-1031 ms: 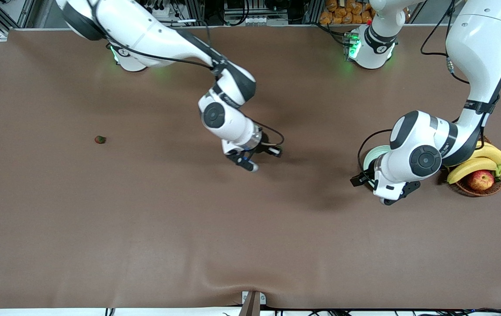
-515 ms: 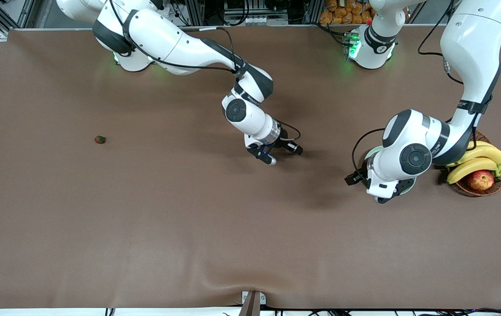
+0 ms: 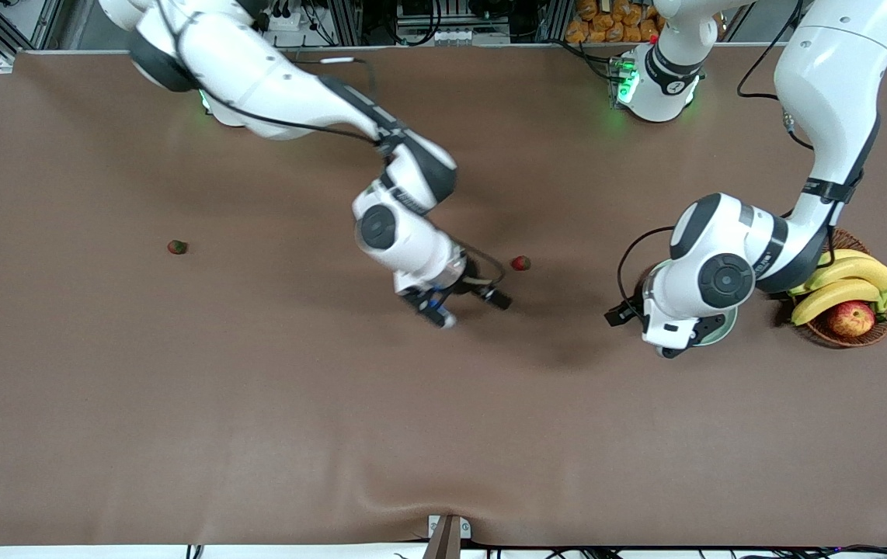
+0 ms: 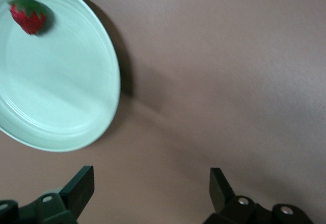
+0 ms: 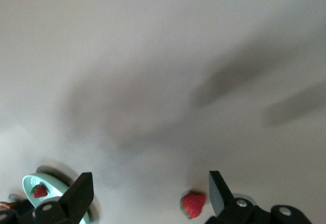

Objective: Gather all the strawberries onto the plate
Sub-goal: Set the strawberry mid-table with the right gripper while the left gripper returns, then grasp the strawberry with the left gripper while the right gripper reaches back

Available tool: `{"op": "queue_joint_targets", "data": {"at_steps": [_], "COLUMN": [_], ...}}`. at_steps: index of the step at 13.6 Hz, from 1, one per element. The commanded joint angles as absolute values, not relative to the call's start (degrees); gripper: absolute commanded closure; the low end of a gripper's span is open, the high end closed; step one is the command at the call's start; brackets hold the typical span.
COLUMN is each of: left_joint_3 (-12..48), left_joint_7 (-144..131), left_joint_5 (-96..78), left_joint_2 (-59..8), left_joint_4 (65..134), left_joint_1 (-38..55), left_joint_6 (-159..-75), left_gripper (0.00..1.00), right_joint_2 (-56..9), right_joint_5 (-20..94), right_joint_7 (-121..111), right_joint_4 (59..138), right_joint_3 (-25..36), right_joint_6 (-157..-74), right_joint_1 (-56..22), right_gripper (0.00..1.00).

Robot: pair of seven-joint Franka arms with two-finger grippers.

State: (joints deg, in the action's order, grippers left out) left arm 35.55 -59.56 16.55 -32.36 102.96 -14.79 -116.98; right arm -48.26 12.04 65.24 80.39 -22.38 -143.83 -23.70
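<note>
Front view: plate (image 3: 725, 324) sat near the left arm's end of the table, mostly hidden under the left arm's wrist, only a sliver of mint rim showing. Wicker fruit basket (image 3: 851, 332) with bananas (image 3: 840, 289) and an apple (image 3: 850, 318) stood just beside the plate, toward the table's end. One strawberry (image 3: 520, 263) lay on the brown table (image 3: 257, 419), well apart from the plate toward the right arm's end. Another strawberry (image 3: 177, 247) lay much farther from the plate, near the right arm's end. Right gripper (image 3: 465, 307) hung low over the table just beside the closer berry, fingers spread, nothing between them. Left gripper (image 3: 649, 330) hovered by the plate's edge; fingers hard to read from here

Left wrist view: left gripper (image 4: 152, 193) fingers wide apart, empty, over bare table just off the plate (image 4: 104, 112) rim. Third strawberry (image 4: 29, 15) lay in the plate near its rim

Right wrist view: right gripper (image 5: 147, 196) fingers apart, empty. Strawberry (image 5: 193, 204) lay on the table close to one fingertip. Plate (image 5: 30, 182) visible farther off with its berry (image 5: 38, 190) inside
</note>
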Motion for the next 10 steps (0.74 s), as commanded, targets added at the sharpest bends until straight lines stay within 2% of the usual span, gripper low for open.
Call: {"op": "queue_joint_targets", "data": {"at_steps": [1,4,6,10], "left_joint_3": [35.6,35.6,35.6,35.6], "left_joint_7": [-66.1,-76.2,-84.5,-100.8], "left_joint_5": [17.0,17.1,17.0,17.0], "left_joint_2": [-32.3,-33.0,-33.8,-35.9], "left_joint_4": [102.7,102.1,101.8,101.4], "left_joint_1": [-10.0,-4.8,-2.2,0.5], "left_joint_6": [-116.3,-116.4,-116.5,-116.6], "left_gripper": [0.0,0.0,0.0,0.0], "right_joint_2": [-44.0,-39.7,-37.4,-32.8], "right_joint_5": [11.1,9.7,4.2,-2.4], "right_joint_7": [56.2,46.1,40.1,25.7], "right_joint_4": [81.9,82.3,82.4,85.1], "right_joint_3": [-23.2,-22.9,-22.9,-22.9], "right_joint_6": [-133.0,-118.7,-111.3,-103.4], "right_joint_1": [-16.1,-8.6,-4.3,3.4], "right_gripper": [0.0,0.0,0.0,0.0]}}
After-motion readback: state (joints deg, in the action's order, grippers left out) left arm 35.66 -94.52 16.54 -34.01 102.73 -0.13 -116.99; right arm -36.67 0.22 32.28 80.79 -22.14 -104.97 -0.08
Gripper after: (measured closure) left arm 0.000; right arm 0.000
